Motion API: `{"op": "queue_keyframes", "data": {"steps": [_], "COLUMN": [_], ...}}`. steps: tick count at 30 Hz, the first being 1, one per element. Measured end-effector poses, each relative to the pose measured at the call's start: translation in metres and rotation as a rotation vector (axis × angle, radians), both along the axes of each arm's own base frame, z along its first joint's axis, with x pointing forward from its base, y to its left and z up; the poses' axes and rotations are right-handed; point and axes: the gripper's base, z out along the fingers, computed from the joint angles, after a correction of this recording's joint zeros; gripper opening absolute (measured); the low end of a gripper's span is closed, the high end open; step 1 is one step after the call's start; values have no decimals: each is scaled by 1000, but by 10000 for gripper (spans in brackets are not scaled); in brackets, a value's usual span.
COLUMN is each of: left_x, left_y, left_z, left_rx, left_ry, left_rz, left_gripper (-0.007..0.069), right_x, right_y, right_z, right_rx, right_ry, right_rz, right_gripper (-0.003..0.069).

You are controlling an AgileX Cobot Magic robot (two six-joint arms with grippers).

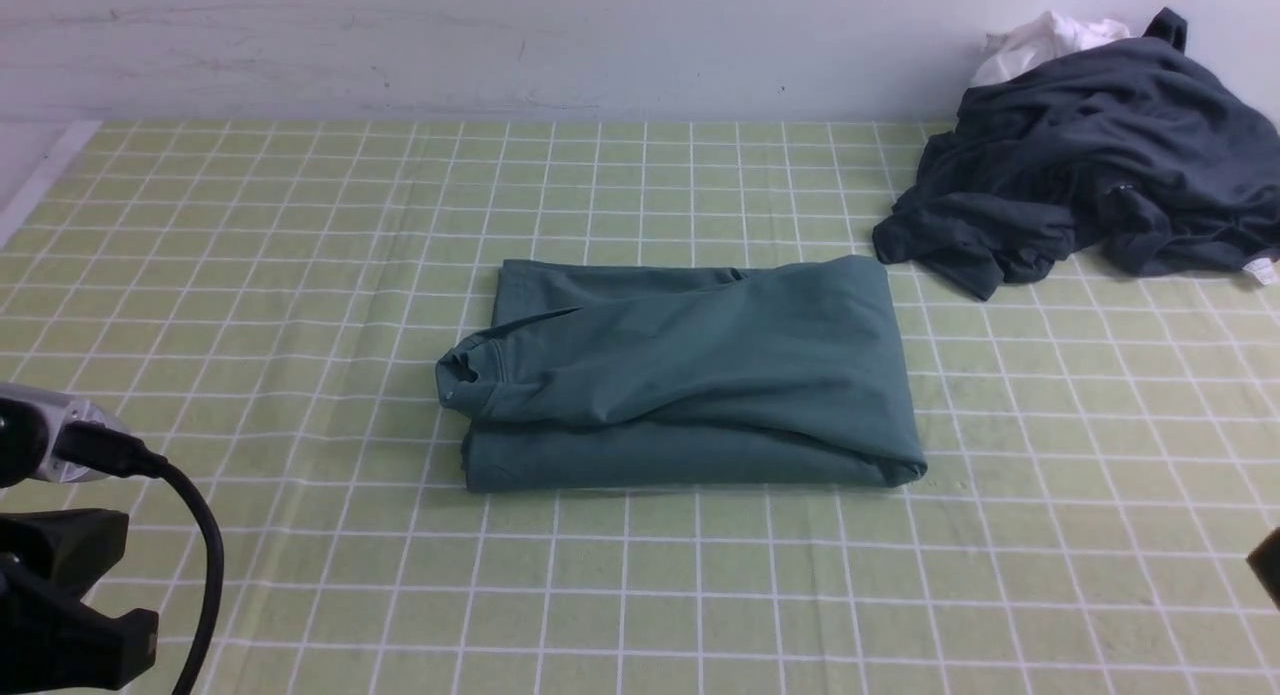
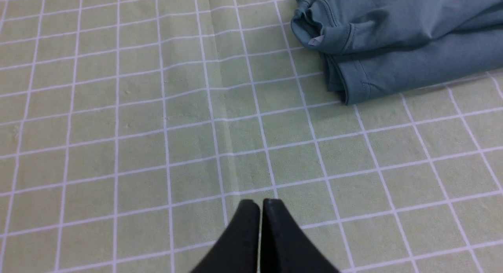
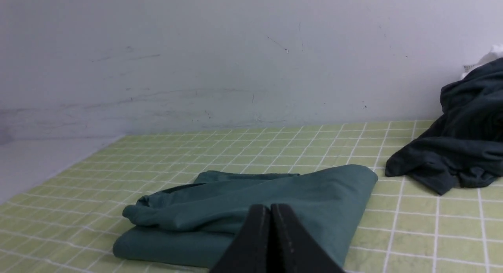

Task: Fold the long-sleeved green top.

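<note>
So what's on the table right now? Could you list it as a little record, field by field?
surface: green checked tablecloth
green long-sleeved top: folded into a compact rectangle, centre of table
dark grey garment: crumpled heap, far right
white cloth: behind the dark heap
left gripper: shut, empty, above bare cloth
right gripper: shut, empty, apart from the top

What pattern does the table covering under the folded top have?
Pale green with a white grid, seen best in the front view on the table covering around the green top.
</note>
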Motion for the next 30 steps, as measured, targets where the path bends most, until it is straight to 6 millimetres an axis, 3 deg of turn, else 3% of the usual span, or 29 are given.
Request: {"op": "queue_keyframes", "data": {"steps": [7, 13, 20, 30], "left_x": [0, 0, 0, 0], "left_y": [0, 0, 0, 0], "left_z": [0, 0, 0, 0], "left_rx": [0, 0, 0, 0], "left_ry": [0, 1, 1, 2], "left_rz": [0, 0, 0, 0], "left_gripper": [-4, -4, -4, -4], "right_x": [-3, -12, -12, -12], "right_y": [-1, -16, -29, -31], "right_z": [-35, -27, -27, -40], "right_rx": [-127, -81, -96, -284], "right_ry": [48, -82, -81, 38], "right_rz": [5, -175, -410, -434], "right_gripper": [-15, -15, -15, -15]}}
